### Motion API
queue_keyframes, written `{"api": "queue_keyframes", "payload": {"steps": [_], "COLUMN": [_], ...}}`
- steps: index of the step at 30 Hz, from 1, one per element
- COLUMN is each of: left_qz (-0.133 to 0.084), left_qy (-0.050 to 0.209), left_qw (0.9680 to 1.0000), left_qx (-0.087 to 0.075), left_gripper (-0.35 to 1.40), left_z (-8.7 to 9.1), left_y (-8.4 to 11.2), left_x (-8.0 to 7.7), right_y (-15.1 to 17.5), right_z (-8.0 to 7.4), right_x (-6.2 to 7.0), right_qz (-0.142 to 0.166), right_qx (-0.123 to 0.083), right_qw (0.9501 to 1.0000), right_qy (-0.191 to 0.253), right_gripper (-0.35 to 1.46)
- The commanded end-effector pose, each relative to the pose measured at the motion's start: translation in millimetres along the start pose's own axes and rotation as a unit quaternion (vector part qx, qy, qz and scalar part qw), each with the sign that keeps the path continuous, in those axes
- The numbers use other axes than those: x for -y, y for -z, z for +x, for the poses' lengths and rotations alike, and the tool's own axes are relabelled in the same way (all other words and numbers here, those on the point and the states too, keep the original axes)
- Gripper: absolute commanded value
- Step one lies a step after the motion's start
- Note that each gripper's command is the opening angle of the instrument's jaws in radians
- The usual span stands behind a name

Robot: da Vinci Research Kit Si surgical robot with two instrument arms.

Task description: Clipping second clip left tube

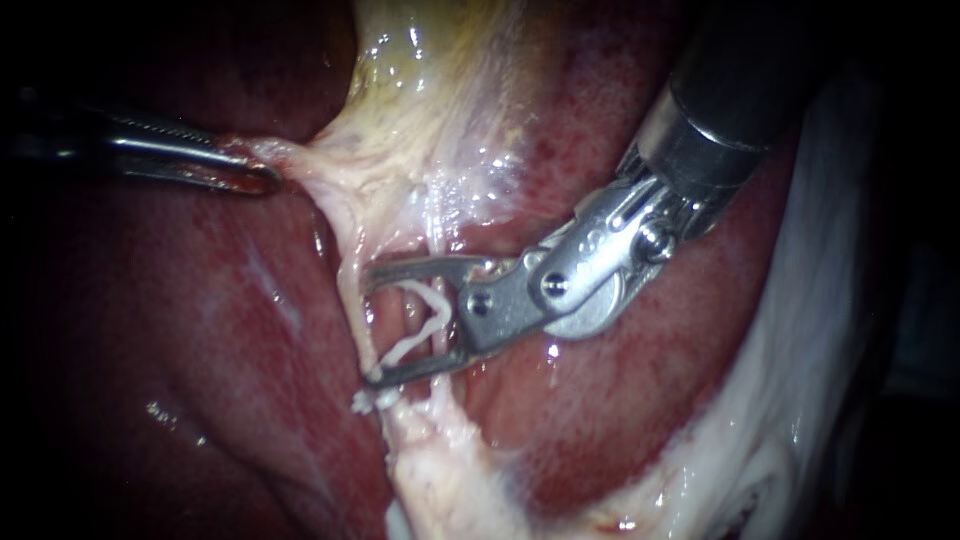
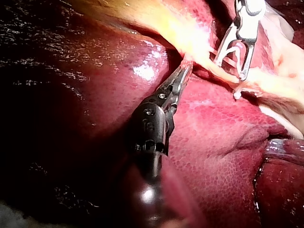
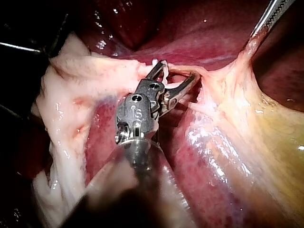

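While my left instrument [image 1: 262, 178] pinches the tissue flap [image 1: 335, 165], misfire risk
My right instrument [image 1: 372, 325] has its hand wide, holding an open clip [image 1: 425, 315]; left tube [image 1: 347, 295] sits at its tips, so closing might catch only half.

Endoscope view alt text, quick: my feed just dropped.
The right instrument comes in from the upper right, its claw holding a spread white clip astride a thin pale tube, not yet closed. The left instrument grips pale tissue, holding it taut over the dark red liver.
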Motion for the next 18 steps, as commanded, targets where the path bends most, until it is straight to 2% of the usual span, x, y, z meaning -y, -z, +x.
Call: {"api": "queue_keyframes", "payload": {"steps": [1, 5, 10, 14, 18], "left_qz": [0.000, 0.000, 0.000, -0.001, -0.002], "left_qy": [0.000, 0.000, -0.003, -0.003, 0.000], "left_qw": [1.0000, 1.0000, 1.0000, 1.0000, 1.0000], "left_qx": [0.000, 0.000, 0.000, 0.000, 0.000], "left_gripper": [-0.35, -0.35, -0.35, -0.35, -0.35], "left_z": [0.0, 0.0, 0.0, 0.1, 0.1], "left_y": [0.0, 0.0, 0.2, 0.4, 0.6], "left_x": [0.0, 0.0, -0.1, -0.2, -0.1], "right_y": [0.0, 0.2, 1.2, 1.9, 2.3], "right_z": [0.0, 0.0, -0.1, -0.1, -0.1], "right_x": [0.0, 0.1, 0.4, 0.6, 0.9], "right_qz": [0.000, 0.000, 0.002, 0.001, 0.000], "right_qx": [0.000, 0.000, -0.002, -0.007, -0.015], "right_qw": [1.0000, 1.0000, 0.9990, 0.9961, 0.9904], "right_qy": [0.000, -0.006, -0.044, -0.088, -0.137], "right_gripper": [0.50, 0.50, 0.50, 0.50, 0.50]}}
